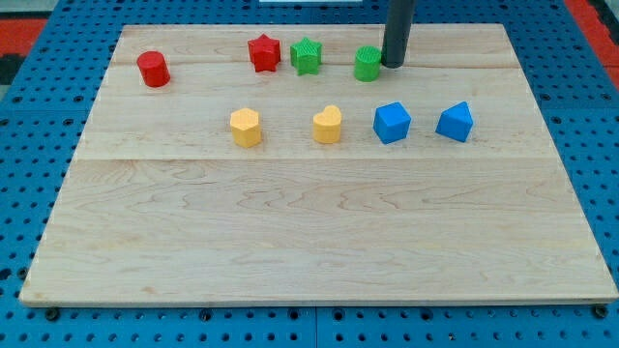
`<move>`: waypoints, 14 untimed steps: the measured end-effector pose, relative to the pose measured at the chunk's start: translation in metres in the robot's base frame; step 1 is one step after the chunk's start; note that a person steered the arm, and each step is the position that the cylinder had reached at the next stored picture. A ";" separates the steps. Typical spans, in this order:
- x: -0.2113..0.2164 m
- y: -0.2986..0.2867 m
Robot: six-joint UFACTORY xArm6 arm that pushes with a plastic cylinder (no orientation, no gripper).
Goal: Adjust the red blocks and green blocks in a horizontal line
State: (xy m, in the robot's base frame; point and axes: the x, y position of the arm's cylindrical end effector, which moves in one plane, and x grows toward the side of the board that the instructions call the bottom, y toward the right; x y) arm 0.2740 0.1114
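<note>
A red cylinder [153,70] sits near the board's top left. A red star block [264,52] stands at top centre, with a green star block [306,55] close on its right. A green cylinder [368,64] lies further right. My tip [394,64] is at the green cylinder's right side, touching it or nearly so. The rod rises out of the view's top.
A yellow hexagonal block [246,127] and a yellow heart-like block [328,125] sit in a lower row, with two blue blocks [392,123] [456,122] to their right. The wooden board [309,242] lies on a blue pegboard surface.
</note>
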 end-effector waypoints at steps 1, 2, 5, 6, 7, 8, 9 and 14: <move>-0.003 0.001; 0.034 0.046; 0.073 -0.090; 0.073 -0.155; 0.063 -0.235; 0.064 -0.289; 0.064 -0.290; 0.062 -0.409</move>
State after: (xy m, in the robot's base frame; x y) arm 0.3364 -0.2981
